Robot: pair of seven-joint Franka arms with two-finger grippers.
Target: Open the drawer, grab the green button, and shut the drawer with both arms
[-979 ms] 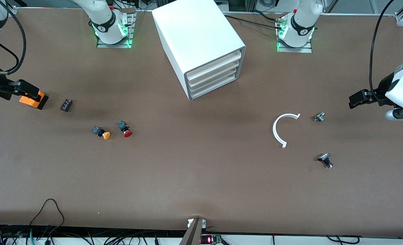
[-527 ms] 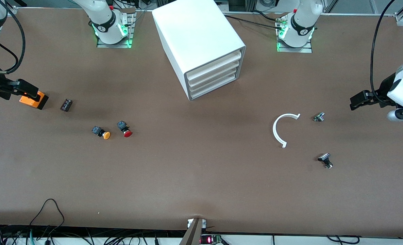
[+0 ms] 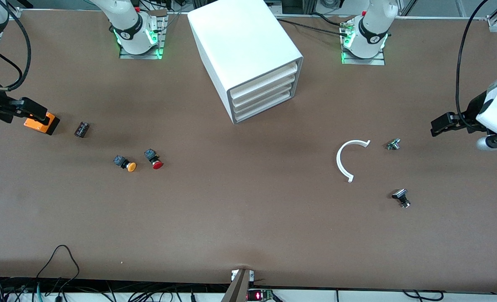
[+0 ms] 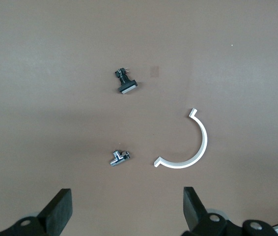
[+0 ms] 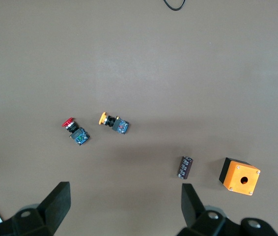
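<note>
**Both arms wait at the table ends; cabinet drawers all shut**

A brown table (image 3: 248, 218) carries a white cabinet (image 3: 242, 46) at the middle of its edge by the robot bases. The drawer (image 3: 261, 104), low in the stack of four, is closed. The left gripper (image 4: 126, 209) hovers, fingers spread and empty, over the left arm's end; the right gripper (image 5: 124, 209), likewise spread and empty, over the right arm's end.

Nothing has begun, I judge. Next, one gripper must reach the drawer front and pull. The green button is hidden, presumably inside.
</note>
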